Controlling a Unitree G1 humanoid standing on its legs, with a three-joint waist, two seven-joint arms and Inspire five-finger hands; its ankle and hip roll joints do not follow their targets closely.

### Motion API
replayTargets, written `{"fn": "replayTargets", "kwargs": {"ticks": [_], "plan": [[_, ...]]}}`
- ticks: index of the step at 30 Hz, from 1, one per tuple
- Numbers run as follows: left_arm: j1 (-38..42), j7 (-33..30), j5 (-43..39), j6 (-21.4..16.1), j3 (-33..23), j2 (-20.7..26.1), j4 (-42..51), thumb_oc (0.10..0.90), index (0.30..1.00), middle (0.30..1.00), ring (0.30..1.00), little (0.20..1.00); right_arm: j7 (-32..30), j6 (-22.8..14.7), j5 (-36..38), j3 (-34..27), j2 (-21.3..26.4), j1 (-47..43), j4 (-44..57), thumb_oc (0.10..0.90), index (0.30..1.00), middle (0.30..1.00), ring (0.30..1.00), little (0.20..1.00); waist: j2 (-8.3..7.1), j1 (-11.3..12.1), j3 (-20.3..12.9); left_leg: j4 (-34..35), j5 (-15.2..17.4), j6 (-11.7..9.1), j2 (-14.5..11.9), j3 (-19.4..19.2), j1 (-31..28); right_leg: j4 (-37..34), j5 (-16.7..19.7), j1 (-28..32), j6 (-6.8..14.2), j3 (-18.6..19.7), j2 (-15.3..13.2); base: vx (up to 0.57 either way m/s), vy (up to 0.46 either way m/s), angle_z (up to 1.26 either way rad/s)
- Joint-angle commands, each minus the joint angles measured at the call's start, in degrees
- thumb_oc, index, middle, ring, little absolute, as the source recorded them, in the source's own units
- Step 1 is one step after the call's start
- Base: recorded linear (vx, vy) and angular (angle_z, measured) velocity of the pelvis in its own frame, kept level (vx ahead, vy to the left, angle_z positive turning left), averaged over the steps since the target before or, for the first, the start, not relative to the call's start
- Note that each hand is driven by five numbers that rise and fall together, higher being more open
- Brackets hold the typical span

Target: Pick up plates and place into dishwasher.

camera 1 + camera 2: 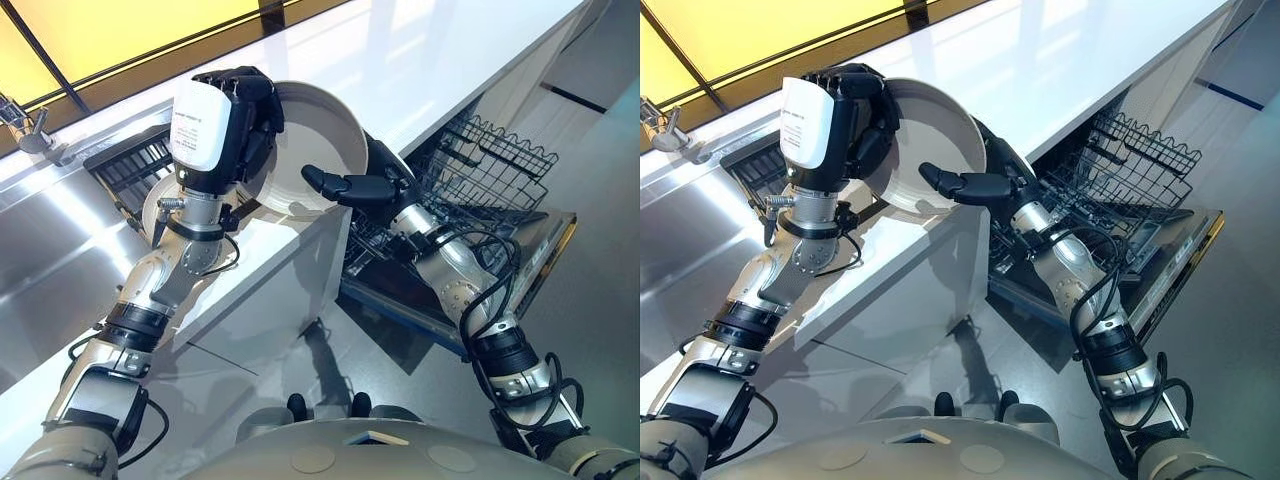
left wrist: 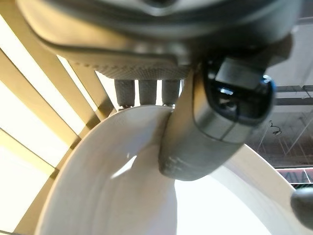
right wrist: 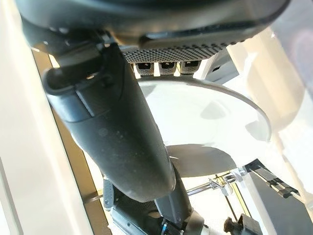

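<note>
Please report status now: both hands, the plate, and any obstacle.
Right hand is open at the plate's edge; left hand grips the white plate, raised above the counter. Dishwasher rack open, lower right. Nothing visibly blocks the way.

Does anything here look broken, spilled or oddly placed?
Nothing looks broken or spilled. The white plate is held tilted on edge above the counter, the left hand gripping its rim and the right hand at its lower edge. The dishwasher rack stands pulled out.
</note>
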State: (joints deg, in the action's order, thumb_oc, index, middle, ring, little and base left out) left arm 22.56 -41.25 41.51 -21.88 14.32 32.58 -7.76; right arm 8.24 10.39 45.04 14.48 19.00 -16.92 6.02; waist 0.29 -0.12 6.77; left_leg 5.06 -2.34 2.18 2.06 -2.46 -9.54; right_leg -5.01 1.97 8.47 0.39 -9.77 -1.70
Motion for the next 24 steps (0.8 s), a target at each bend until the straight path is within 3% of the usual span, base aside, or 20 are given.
{"fn": "replayTargets", "kwargs": {"ticks": [1, 2, 3, 4, 5, 6, 10, 18, 20, 21, 22, 24], "plan": [[9.4, -2.5, -4.4, 0.1, 1.2, 2.1, 0.3, 0.1, 0.3, 0.3, 0.3, 0.2, 1.9, -6.4, 2.9, -1.2, -2.3, -6.4, 8.7, 0.8, 0.9, 0.9, 0.9, 0.9, -0.16, -0.2, -5.9, -0.1, 3.5, 0.9, 1.6, 3.0, 2.2, 10.7, -7.2, -2.8, 2.2, -2.0, 0.7, 0.0, 0.0, 0.0], [9.4, -2.4, -4.3, 0.0, 1.3, 2.0, 0.1, 0.1, 0.3, 0.3, 0.3, 0.2, 1.6, -6.7, 2.6, -1.3, -2.5, -6.6, 9.0, 0.8, 0.9, 0.9, 0.9, 0.9, -0.14, -0.2, -5.9, -0.1, 3.5, 0.9, 1.7, 3.0, 2.2, 10.7, -7.2, -2.8, 2.2, -2.0, 0.6, 0.0, 0.0, 0.0], [9.4, -2.3, -4.3, 0.0, 1.4, 1.8, 0.0, 0.1, 0.3, 0.3, 0.3, 0.2, 1.3, -6.9, 2.7, -1.2, -2.6, -6.9, 9.3, 0.528, 0.667, 0.667, 0.667, 0.628, -0.11, -0.1, -5.9, -0.1, 3.5, 0.9, 1.7, 3.1, 2.2, 10.7, -7.2, -2.8, 2.2, -1.9, 0.7, 0.0, 0.0, 0.0], [9.4, -2.4, -4.0, 0.0, 1.5, 1.6, -0.2, 0.1, 0.3, 0.3, 0.3, 0.2, 1.0, -6.8, 2.4, -1.0, -2.8, -7.1, 9.4, 0.309, 0.479, 0.479, 0.479, 0.409, -0.11, -0.1, -5.9, -0.1, 3.5, 0.8, 1.7, 3.1, 2.2, 10.8, -7.3, -2.8, 2.2, -1.9, 0.7, 0.0, 0.0, 0.0], [9.4, -2.5, -3.9, -0.3, 1.5, 1.5, -0.4, 0.1, 0.3, 0.3, 0.3, 0.2, 0.9, -6.7, 2.4, -0.9, -2.9, -7.2, 9.3, 0.18, 0.368, 0.368, 0.368, 0.28, -0.1, -0.1, -5.9, -0.1, 3.5, 0.8, 1.7, 3.1, 2.2, 10.7, -7.3, -2.8, 2.2, -1.9, 0.7, 0.0, 0.0, 0.0], [9.3, -2.7, -3.7, -0.6, 1.4, 1.5, -0.6, 0.1, 0.3, 0.3, 0.3, 0.2, 0.7, -6.0, 2.8, -1.0, -3.0, -7.3, 9.2, 0.1, 0.3, 0.3, 0.3, 0.2, -0.06, 0.0, -5.9, -0.1, 3.5, 0.8, 1.7, 3.2, 2.3, 10.7, -7.2, -2.8, 2.2, -1.9, 0.7, 0.0, 0.0, 0.0], [9.1, -2.7, -3.3, -0.7, 1.3, 1.7, 0.1, 0.1, 0.3, 0.3, 0.3, 0.2, 0.8, -5.5, 2.9, -1.0, -2.8, -6.8, 8.7, 0.1, 0.3, 0.3, 0.3, 0.2, -0.02, 0.0, -5.9, -0.1, 3.3, 0.7, 1.7, 3.3, 2.4, 10.6, -7.2, -2.8, 2.1, -1.8, 0.8, 0.0, 0.0, 0.0], [7.9, -1.0, -6.0, -0.4, 1.0, 1.1, 1.0, 0.1, 0.3, 0.3, 0.3, 0.2, -1.8, -8.9, 2.2, -2.2, -3.2, -6.1, 8.5, 0.1, 0.3, 0.3, 0.3, 0.2, 0.13, 0.3, -5.7, -0.1, 3.4, 0.8, 1.6, 3.6, 2.2, 10.4, -7.3, -2.6, 1.9, -2.1, 0.8, 0.0, 0.001, 0.01], [7.1, 1.7, -9.7, 0.2, 0.6, 0.5, 0.9, 0.394, 0.552, 0.552, 0.552, 0.494, -2.4, -9.6, 2.5, -2.6, -3.2, -6.0, 8.8, 0.1, 0.3, 0.3, 0.3, 0.2, 0.16, 0.4, -5.6, -0.1, 3.4, 0.8, 1.6, 3.7, 2.1, 10.4, -7.4, -2.5, 2.0, -2.1, 0.7, 0.0, 0.0, 0.0], [7.0, 2.2, -10.5, 0.3, 0.5, 0.4, 0.9, 0.44, 0.592, 0.592, 0.592, 0.54, -2.5, -9.7, 2.5, -2.7, -3.2, -6.0, 8.8, 0.1, 0.3, 0.3, 0.3, 0.2, 0.17, 0.4, -5.6, -0.1, 3.4, 0.8, 1.6, 3.7, 2.1, 10.4, -7.4, -2.5, 2.0, -2.1, 0.7, 0.0, 0.0, 0.0], [6.0, 5.5, -15.5, 0.0, -0.1, -0.6, -0.2, 0.8, 0.9, 0.9, 0.9, 0.9, -3.2, -10.1, 2.2, -3.1, -3.3, -6.0, 9.0, 0.1, 0.3, 0.3, 0.3, 0.2, 0.11, 0.4, -5.6, -0.1, 3.4, 0.8, 1.7, 3.8, 2.1, 10.4, -7.4, -2.5, 2.0, -2.0, 0.7, 0.0, 0.0, 0.0], [4.0, 13.7, -26.7, 0.0, -1.5, -2.4, -1.3, 0.8, 0.9, 0.9, 0.9, 0.9, -4.2, -10.7, 2.0, -4.1, -3.3, -5.9, 9.1, 0.1, 0.3, 0.3, 0.3, 0.2, 0.08, 0.6, -5.5, -0.1, 3.3, 0.9, 1.6, 3.8, 2.1, 10.5, -7.3, -2.5, 2.1, -1.9, 0.7, 0.0, 0.0, 0.0]]}}
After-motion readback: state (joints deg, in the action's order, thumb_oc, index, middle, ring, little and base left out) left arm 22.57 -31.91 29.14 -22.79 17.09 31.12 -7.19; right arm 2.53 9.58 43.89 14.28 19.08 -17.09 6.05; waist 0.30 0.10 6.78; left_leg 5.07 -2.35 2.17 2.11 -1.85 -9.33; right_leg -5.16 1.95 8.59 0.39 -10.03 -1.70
